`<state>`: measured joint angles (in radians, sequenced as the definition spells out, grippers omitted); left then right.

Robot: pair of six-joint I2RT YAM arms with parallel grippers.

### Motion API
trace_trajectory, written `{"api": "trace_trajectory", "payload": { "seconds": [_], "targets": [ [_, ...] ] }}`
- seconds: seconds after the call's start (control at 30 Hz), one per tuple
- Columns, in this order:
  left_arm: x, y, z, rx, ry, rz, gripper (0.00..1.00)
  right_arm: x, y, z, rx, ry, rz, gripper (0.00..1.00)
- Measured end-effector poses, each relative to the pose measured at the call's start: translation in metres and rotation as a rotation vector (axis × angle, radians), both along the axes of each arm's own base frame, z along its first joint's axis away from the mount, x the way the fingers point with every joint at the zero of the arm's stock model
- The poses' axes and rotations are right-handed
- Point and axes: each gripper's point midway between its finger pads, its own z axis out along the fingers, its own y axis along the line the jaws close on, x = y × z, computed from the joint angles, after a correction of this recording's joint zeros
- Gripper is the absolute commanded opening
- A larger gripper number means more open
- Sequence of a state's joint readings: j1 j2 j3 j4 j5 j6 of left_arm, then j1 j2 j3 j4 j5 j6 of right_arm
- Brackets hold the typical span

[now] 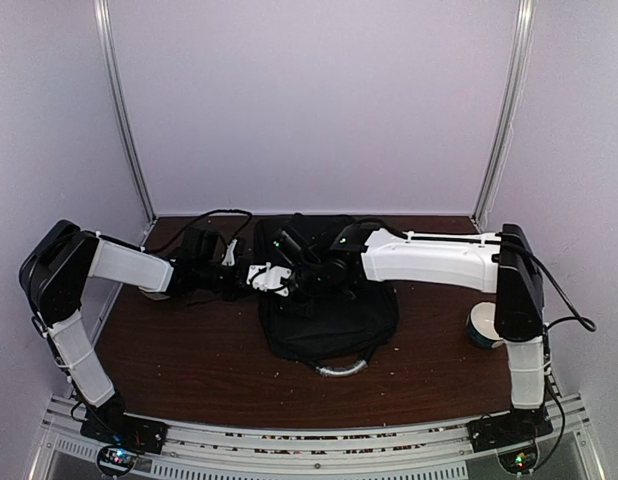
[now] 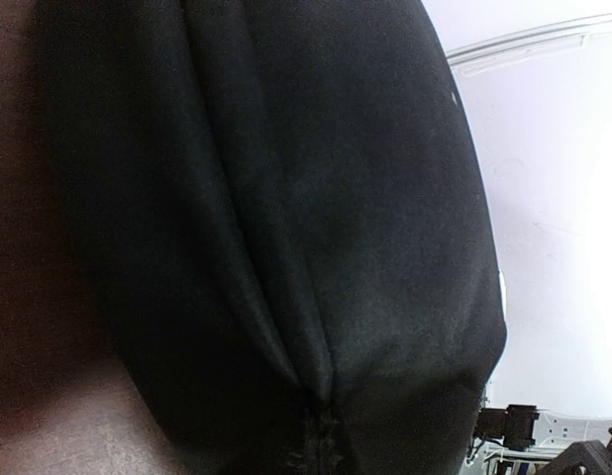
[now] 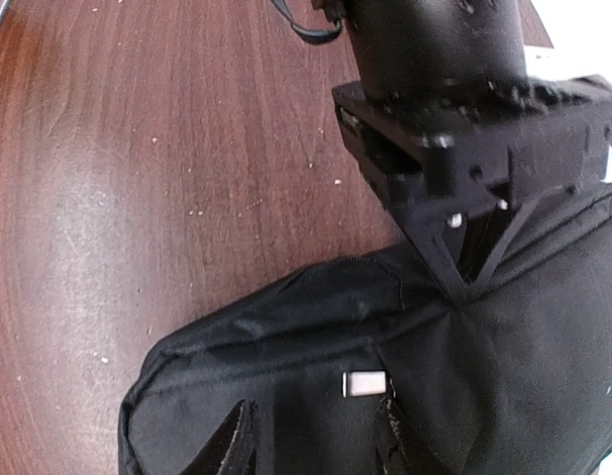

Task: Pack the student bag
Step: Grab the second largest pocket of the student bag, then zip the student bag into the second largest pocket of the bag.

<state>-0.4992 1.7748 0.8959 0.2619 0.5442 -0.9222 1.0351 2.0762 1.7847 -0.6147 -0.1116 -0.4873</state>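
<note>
- Left claw (image 3: 470,269), the black block at the upper right of the right wrist view, is clamped fully closed on a fold of the student bag (image 1: 329,318). The cloth rises to a small peak at its tips.
- Seen from the left wrist, black bag fabric fills most of the frame, with a seam running down the middle. That claw's own fingertips show dimly at the bottom centre.
- Black cables (image 1: 214,218) loop on the dark wooden table (image 1: 179,350) at the upper left of the bag in the top view.
- Centre of the top view: the student bag lies flat on the table, its grey loop handle (image 1: 341,368) at the lower edge, toward the arm bases.
- A small white label (image 3: 365,383) sits on the bag at the lower centre of the right wrist view.
- Right claw (image 3: 308,450), at the bottom edge of the right wrist view, has its fingers partly apart over the bag. It grips nothing. Whether the tips touch the cloth cannot be told.
- Far right in the top view, a round white-and-teal object (image 1: 478,325) stands partly hidden behind the right arm.
</note>
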Motion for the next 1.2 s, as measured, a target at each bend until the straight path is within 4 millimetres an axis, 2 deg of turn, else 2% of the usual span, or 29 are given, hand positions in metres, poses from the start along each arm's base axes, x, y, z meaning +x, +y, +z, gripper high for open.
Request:
{"api": "trace_trajectory", "payload": {
  "seconds": [0.13,0.33,0.77,1.03,1.2],
  "targets": [
    [0.000,0.000,0.000,0.003,-0.005,-0.003,0.00,0.003,0.009,-0.006,-0.023,-0.035,0.011,0.36],
    [0.000,0.000,-0.001,0.010,-0.005,-0.006,0.00,0.013,0.012,-0.027,-0.076,-0.063,-0.007,0.31],
    [0.000,0.001,0.000,0.018,-0.011,-0.010,0.00,0.028,0.013,-0.023,-0.088,-0.132,-0.071,0.00],
    [0.000,0.001,0.000,0.021,-0.014,-0.012,0.00,0.032,0.014,-0.018,-0.064,-0.133,-0.110,0.00],
    [0.000,0.001,0.000,0.022,-0.016,-0.012,0.00,0.034,0.009,-0.014,-0.011,-0.073,-0.143,0.00]
  ]
}}
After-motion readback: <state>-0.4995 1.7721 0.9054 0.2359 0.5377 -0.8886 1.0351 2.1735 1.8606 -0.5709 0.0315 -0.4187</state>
